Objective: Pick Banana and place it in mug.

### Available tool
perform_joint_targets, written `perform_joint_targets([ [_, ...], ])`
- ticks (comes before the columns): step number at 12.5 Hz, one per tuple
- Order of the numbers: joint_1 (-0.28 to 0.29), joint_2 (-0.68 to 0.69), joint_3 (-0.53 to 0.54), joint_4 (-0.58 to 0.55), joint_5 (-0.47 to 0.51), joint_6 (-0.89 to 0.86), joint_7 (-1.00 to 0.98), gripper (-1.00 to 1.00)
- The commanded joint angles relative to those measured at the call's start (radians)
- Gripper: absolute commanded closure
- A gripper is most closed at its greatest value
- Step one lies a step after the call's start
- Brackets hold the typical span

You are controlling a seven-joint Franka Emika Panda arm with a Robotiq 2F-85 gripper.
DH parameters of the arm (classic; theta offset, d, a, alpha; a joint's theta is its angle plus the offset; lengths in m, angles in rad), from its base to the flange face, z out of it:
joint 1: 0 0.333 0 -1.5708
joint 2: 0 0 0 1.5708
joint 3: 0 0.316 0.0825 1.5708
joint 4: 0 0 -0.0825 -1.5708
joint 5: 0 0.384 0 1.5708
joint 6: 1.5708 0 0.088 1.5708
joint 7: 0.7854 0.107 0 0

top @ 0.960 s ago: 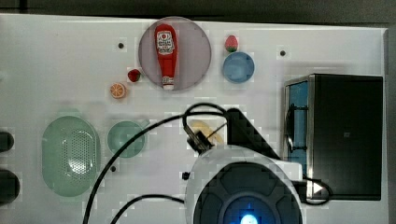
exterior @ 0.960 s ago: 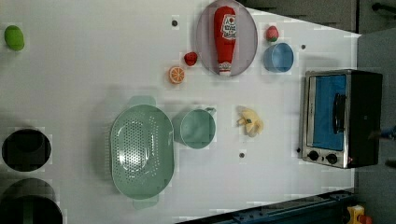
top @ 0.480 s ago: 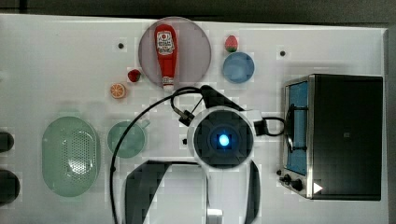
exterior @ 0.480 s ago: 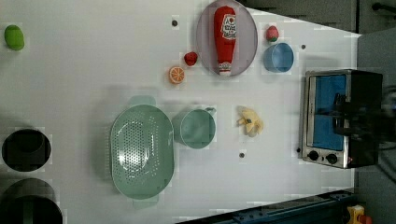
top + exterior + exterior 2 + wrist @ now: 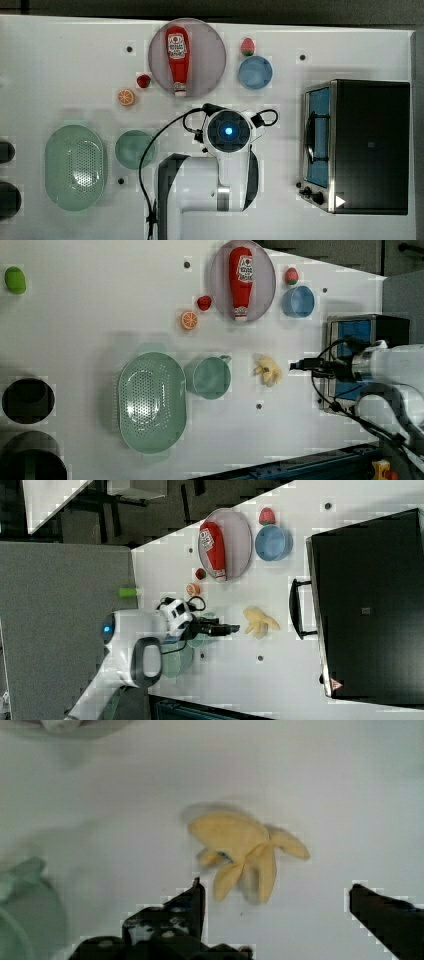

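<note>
Arm swung in over white table [image 5: 100, 315]; hand [image 5: 275, 895] now above yellow peeled banana [image 5: 245, 852], fingers spread, nothing held. Teal-green round mug [image 5: 211, 377] beside banana. Grasp next.

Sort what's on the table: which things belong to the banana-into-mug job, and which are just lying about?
In the job: banana, teal mug, gripper with open jaws.

Lying about: ketchup bottle on plate, blue cup, perforated basket, toaster oven, orange slice, strawberry.
</note>
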State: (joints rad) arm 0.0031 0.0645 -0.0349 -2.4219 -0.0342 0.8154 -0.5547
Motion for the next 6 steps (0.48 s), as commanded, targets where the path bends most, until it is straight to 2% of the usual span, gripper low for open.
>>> perform_joint_targets([
  [1, -0.018, 0.06, -0.001, -0.017, -0.005, 0.051, -0.169, -1.0],
  [6, -0.021, 0.213, 0.001, -0.024, -0.005, 0.223, -0.173, -1.0],
])
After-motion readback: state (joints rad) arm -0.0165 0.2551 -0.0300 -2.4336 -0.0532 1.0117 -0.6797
